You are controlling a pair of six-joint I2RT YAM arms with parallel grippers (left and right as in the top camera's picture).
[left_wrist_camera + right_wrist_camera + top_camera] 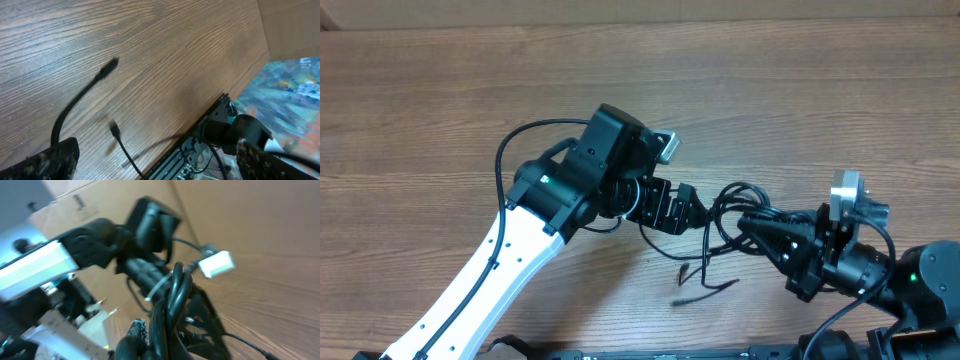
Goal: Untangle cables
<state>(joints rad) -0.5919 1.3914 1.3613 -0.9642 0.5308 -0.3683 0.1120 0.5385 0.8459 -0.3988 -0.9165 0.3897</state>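
Note:
The cables (728, 205) are thin black cords in a tangled loop between my two grippers, with loose plug ends (705, 282) trailing toward the front edge. My right gripper (748, 223) is shut on the bundle; in the right wrist view the thick bunch of cords (173, 297) runs up between its fingers (162, 345). My left gripper (697, 207) sits just left of the tangle, fingers wide apart. In the left wrist view its fingers (157, 155) are open, with one cable strand and plug (107, 70) and a second plug (114, 129) hanging above the wood ahead.
The wooden table (470, 90) extends on all sides. The front table edge with a black rail (200, 135) is close behind the loose plug ends. A cardboard wall (240, 210) stands at the back. The left arm (100, 240) fills much of the right wrist view.

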